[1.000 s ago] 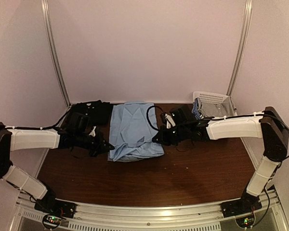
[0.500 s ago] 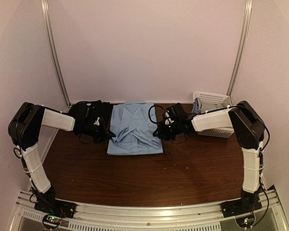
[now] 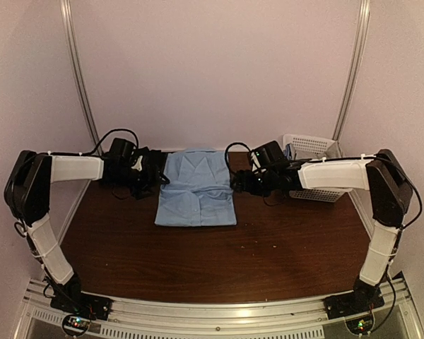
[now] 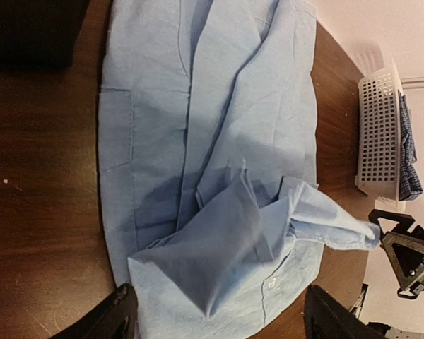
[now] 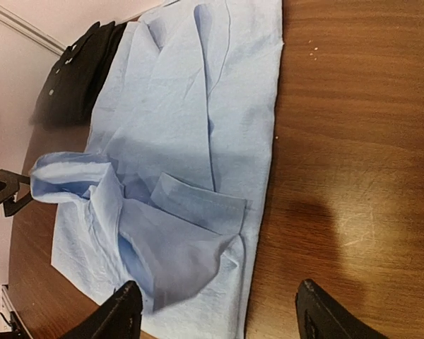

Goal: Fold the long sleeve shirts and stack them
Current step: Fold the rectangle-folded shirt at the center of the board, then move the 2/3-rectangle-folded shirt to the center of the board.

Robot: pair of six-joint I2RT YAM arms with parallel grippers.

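left gripper (image 3: 154, 178), right gripper (image 3: 239, 182): newly opened | light blue shirt (image 3: 196, 194): released, partly folded

Light blue shirt (image 3: 196, 194) partly folded, black shirt (image 5: 74, 81) just beside

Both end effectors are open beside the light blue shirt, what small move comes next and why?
Probably lift both straight up, clear of the light blue shirt. The left end effector and right end effector stand open at its sides holding nothing, and a puffed sleeve fold lies loose on top; dragging sideways could undo it.
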